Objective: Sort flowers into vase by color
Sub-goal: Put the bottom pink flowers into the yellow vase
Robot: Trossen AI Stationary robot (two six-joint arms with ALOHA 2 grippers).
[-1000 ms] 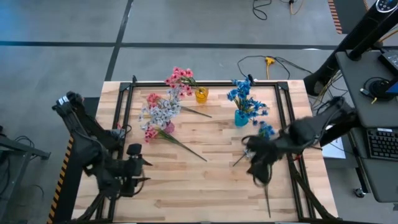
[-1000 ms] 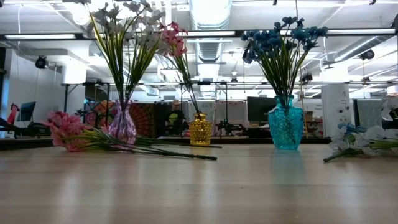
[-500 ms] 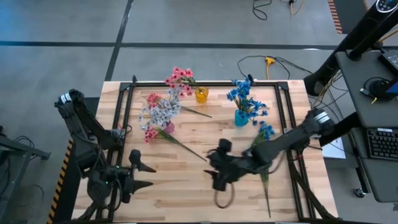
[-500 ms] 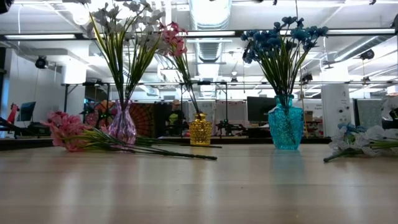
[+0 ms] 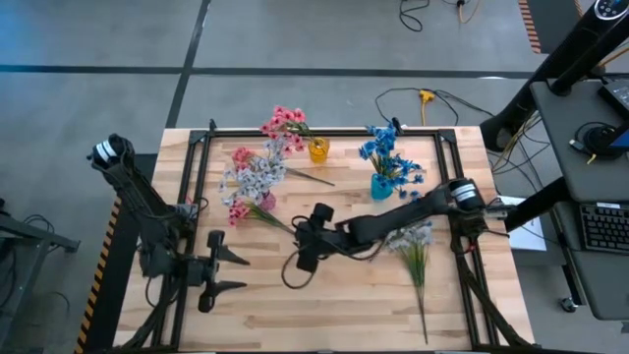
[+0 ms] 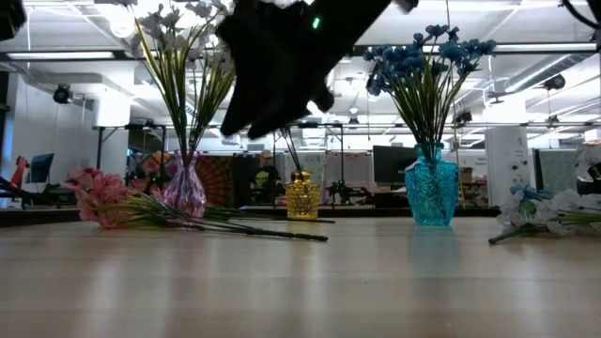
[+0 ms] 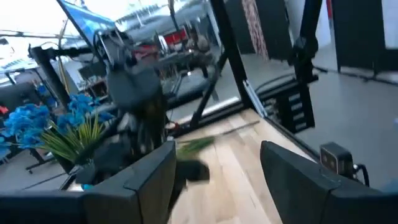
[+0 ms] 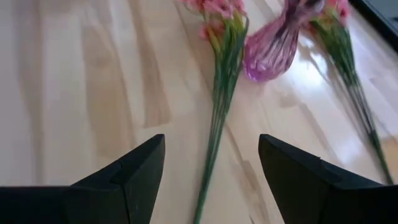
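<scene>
A pink sprig lies flat on the table, blossoms by the purple-pink vase, which holds white-lavender sprigs. My right gripper is open and empty above the table, just past the sprig's stem end. In the right wrist view the stem shows ahead between its fingers. In the low view it hangs as a dark shape. My left gripper waits open at the front left and also shows in its wrist view. The yellow vase holds pink sprigs. The blue vase holds blue ones.
Pale and blue sprigs lie on the table's right side, their stems running toward the near edge. Another pink sprig lies behind the purple-pink vase. A black frame borders the table. Bare wood lies at the front middle.
My right gripper has swept from the table's right side, near the lying pale and blue sprigs, across toward the left. It now hangs by the stem end of the lying pink sprig and has come into the low view. No flower has moved.
</scene>
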